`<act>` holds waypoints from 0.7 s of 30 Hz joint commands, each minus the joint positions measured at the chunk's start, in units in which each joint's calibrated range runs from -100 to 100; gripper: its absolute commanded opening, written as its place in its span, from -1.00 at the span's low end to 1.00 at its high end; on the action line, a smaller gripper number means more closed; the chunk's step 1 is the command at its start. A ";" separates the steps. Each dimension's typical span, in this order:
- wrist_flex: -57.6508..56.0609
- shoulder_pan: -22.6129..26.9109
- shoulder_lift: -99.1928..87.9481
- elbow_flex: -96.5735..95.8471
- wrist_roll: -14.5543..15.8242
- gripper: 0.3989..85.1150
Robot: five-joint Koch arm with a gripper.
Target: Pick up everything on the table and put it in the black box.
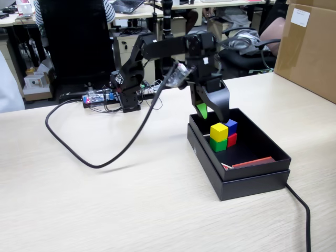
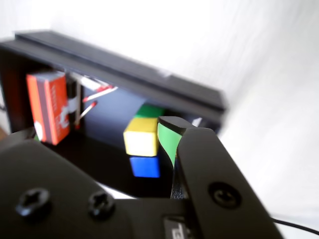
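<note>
Inside the shallow matte black cardboard box (image 1: pixel 262 144) all four small solid-coloured cubes (image 1: pixel 219 131) sat stacked; fingers (image 1: pixel 210 110) hung released, empty; cubes probably light, stiff, grabbable by flat sides.

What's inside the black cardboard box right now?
Inside the shallow black cardboard box: yellow cube atop green cube, blue cube atop red cube, plus a flat red-orange packet. Floor beneath the stacks is hidden.

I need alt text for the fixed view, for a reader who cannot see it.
A black robot arm holds its tool over an open black box on a pale table; inside, a yellow cube sits on a green cube.
</note>
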 commanded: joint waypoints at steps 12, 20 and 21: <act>17.83 -14.75 -56.75 -45.78 -11.09 0.16; 46.25 -14.80 -90.26 -97.19 -11.38 0.15; 47.29 -14.80 -93.01 -100.09 -11.33 0.15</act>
